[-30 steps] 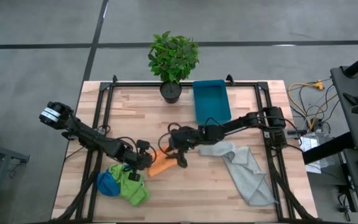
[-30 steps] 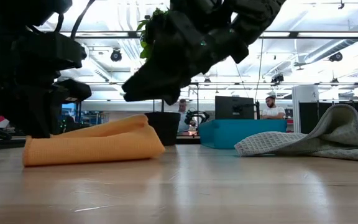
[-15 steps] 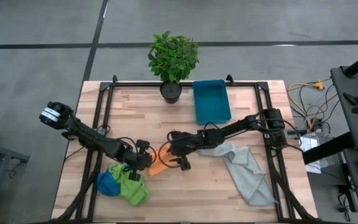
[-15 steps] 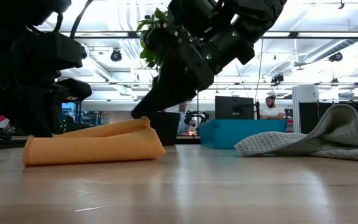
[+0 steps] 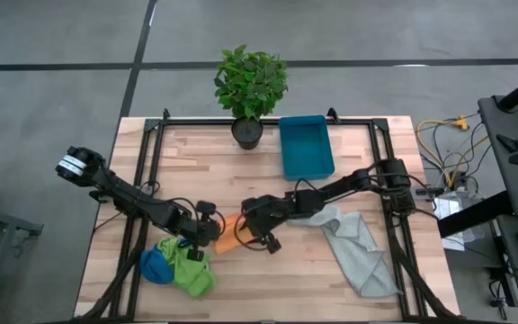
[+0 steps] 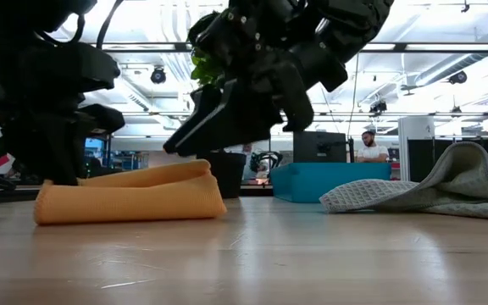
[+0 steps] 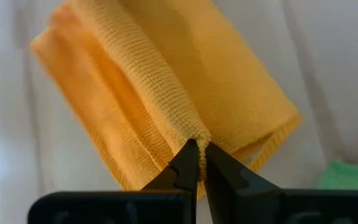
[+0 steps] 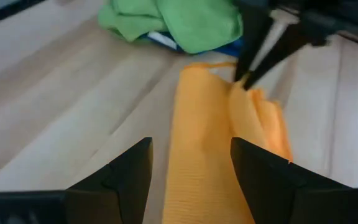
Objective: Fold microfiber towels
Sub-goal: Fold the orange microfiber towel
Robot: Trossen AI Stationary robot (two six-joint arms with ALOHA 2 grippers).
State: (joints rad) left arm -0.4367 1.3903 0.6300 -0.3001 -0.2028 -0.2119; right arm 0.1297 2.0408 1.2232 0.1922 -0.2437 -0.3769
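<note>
The folded orange towel (image 5: 229, 238) lies on the table between my two grippers; it also shows in the low view (image 6: 130, 200). My left gripper (image 5: 209, 230) is shut on its left end. My right gripper (image 8: 191, 174) is open and hovers just above the towel's right part (image 5: 257, 230), with a finger on either side and touching nothing. The green towel (image 5: 190, 272) and the blue towel (image 5: 155, 266) lie crumpled together near the front left. The pale grey towel (image 5: 356, 248) lies spread at the right. My left gripper pinches a raised fold ridge (image 7: 192, 132) at the orange towel's left end between its two fingertips (image 7: 186, 163). It comes slanting down from the table's left. The towel lies folded on the table (image 6: 125, 203), slack.
A teal bin (image 5: 306, 146) and a potted plant (image 5: 250, 90) stand at the table's far edge. A black frame rail (image 5: 151, 171) runs along the table's sides. People sit in the room behind (image 6: 368, 146).
My right gripper has moved a little toward the table's near-left, farther over the orange towel. It dipped toward the towel's right end. The towel and my left gripper have stayed in place.
</note>
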